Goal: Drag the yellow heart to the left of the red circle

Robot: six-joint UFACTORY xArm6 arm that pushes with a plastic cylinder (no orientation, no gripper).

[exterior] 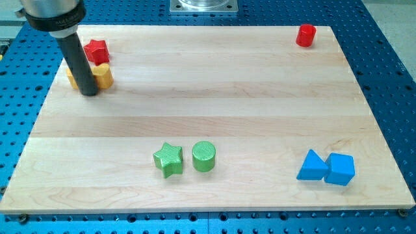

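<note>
While my tip (pixel 89 93) touches the yellow heart (pixel 101 76), perhaps, pale board (pixel 208 84) overlies blue pegboard (pixel 390 65).

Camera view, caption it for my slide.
My tip rests on the yellow heart block, far left of the red cylinder block.

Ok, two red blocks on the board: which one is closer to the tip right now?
The red star-like block at the view's top left, just above the yellow block my tip is touching. The other red one, the red cylinder, sits far off at the top right corner.

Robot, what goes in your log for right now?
my tip: on yellow heart, view's top-left | red circle: top-right, far | heart not yet moved there
</note>
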